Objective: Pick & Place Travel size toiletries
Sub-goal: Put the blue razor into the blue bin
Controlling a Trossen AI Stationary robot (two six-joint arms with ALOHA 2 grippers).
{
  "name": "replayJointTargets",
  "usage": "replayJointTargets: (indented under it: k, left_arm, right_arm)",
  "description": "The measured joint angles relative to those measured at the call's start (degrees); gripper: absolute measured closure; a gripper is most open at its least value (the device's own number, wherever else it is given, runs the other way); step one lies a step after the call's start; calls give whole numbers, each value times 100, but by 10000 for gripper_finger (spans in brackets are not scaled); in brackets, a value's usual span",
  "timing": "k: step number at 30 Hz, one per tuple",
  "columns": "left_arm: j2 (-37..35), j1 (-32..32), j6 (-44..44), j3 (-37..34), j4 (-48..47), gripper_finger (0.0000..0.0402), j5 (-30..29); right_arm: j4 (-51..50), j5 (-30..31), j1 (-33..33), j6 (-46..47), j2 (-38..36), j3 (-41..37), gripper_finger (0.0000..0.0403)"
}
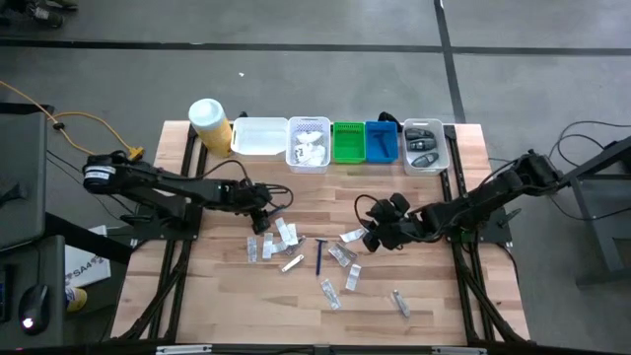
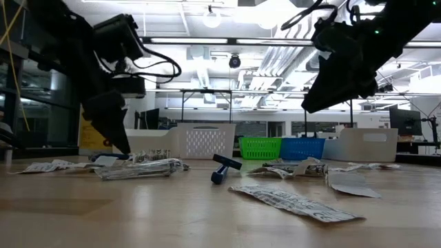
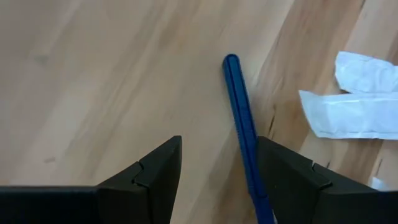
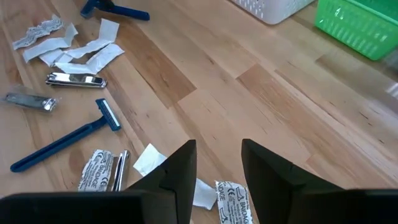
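While my left gripper (image 3: 217, 180) hangs low over the wood with its jaws apart, a thin dark-blue razor handle (image 3: 244, 124) lies between them, hard against one finger and not clamped. My right gripper (image 4: 217, 171) floats above the boards with a narrow gap between its fingers and nothing in it; a small white sachet (image 4: 147, 160) and a printed wrapper (image 4: 231, 196) sit just beneath.

I judge the handle to be light, stiff plastic, slick enough to roll or skate if I close off-centre, so I would take it mid-shaft, across its width. The sachets look flimsy and flat; they will want a pinch at an edge and may slide before the finger gets under.

From above, the rest is scattered between the two arms: a second blue razor (image 1: 319, 256), foil packets (image 1: 344, 254) and, in the right wrist view, nail clippers (image 4: 75, 79). The table (image 1: 434, 306) is pale butcher-block, smooth, offering little friction. Along its far edge stand a yellow canister (image 1: 210, 124), a white basket (image 1: 309, 144), a green bin (image 1: 348, 142), a blue bin (image 1: 381, 141) and a tray. Beyond lies a workshop with ceiling lights.
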Motion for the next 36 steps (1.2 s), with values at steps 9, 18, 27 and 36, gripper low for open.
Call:
replayJointTargets:
  k: [9,18,27,36]
  left_arm:
    - [76,-50,4,7,-47,201,317]
    - [-25,-48,144,-9,-66,201,546]
    - [-105,-50,590,-15,-180,201,929]
    - [-107,-48,729,-15,-889,201,926]
  right_arm:
    - [0,-2,-4,11,0,0,283]
    - [0,-29,-4,26,0,-2,283]
    - [-17,-43,-4,11,0,-4,283]
    - [-98,-45,-4,11,0,-4,283]
